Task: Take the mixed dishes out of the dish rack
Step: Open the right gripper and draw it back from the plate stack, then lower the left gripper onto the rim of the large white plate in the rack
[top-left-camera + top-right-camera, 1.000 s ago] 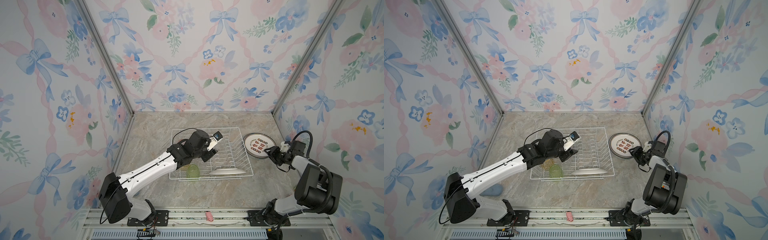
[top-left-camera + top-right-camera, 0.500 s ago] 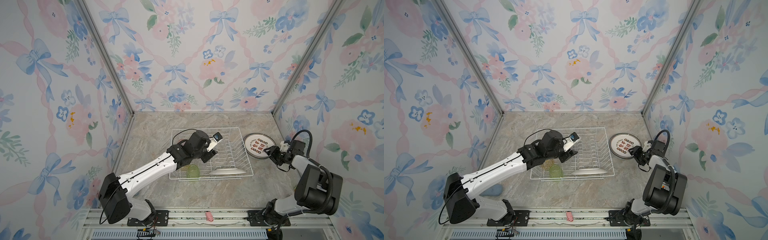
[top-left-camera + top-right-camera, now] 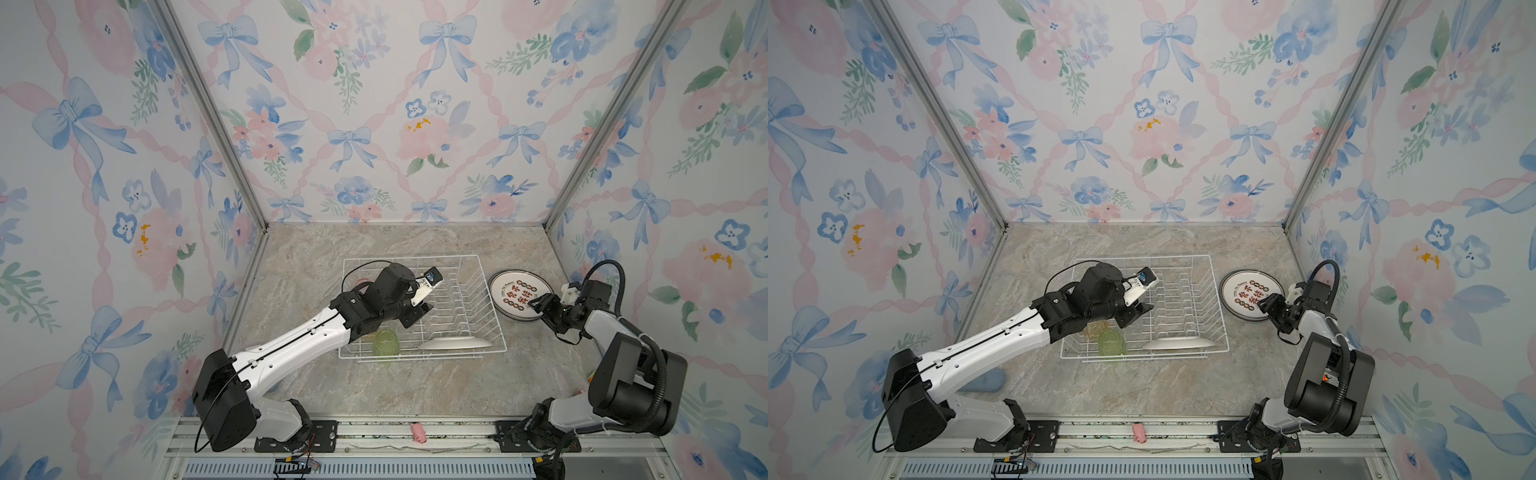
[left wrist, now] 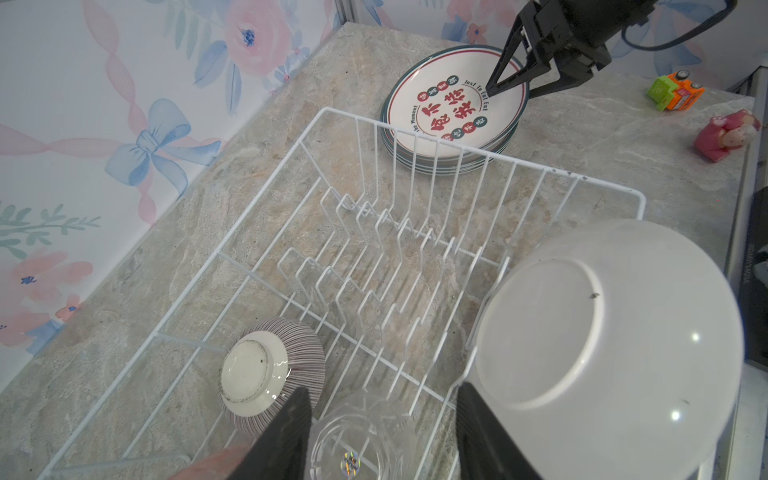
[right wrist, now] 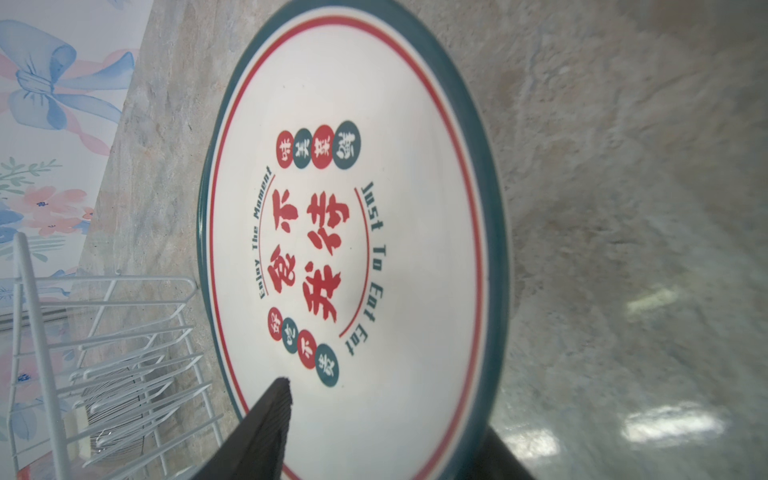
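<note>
Likely plate release, right of dish rack (image 3: 486,307).
Right tool (image 3: 536,305) parted astride top plate (image 5: 353,232) rim; left tool (image 4: 382,392) half open, held above clear tumbler (image 4: 361,436): next, lower, close and lift.

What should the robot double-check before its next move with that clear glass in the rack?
1. Grip lined up: left tool hovers above the clear tumbler, jaws open: ok.
2. Room to close: striped bowl sits close beside that tumbler: cannot tell.
3. Other arm free: right tool open at the rim of the plate stack: ok.
4. Plate stack flat on the table, outside the dish rack: ok.
5. Rack emptied: green tumbler and a plate are inside: not ok.
</note>
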Controlling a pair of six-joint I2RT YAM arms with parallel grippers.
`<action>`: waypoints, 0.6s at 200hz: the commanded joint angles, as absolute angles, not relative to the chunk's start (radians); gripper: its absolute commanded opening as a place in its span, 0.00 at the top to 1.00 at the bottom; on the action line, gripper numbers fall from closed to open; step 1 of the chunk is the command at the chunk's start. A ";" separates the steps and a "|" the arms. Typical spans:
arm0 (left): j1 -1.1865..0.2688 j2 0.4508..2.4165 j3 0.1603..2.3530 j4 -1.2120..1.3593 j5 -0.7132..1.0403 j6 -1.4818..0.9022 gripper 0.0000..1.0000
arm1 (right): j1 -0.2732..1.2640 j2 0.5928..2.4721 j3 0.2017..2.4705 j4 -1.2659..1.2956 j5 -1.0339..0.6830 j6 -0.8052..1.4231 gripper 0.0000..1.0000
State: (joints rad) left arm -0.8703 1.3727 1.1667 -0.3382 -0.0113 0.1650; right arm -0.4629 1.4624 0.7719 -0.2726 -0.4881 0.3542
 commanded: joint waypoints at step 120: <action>-0.868 1.351 1.162 -0.336 -0.003 0.207 0.47 | -0.459 1.402 0.826 -0.470 -0.495 0.316 0.37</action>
State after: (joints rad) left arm -0.8703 1.3716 1.1667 -0.3382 -0.0109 0.1841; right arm -0.4629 1.4307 0.7948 -0.4229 -0.4671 0.3279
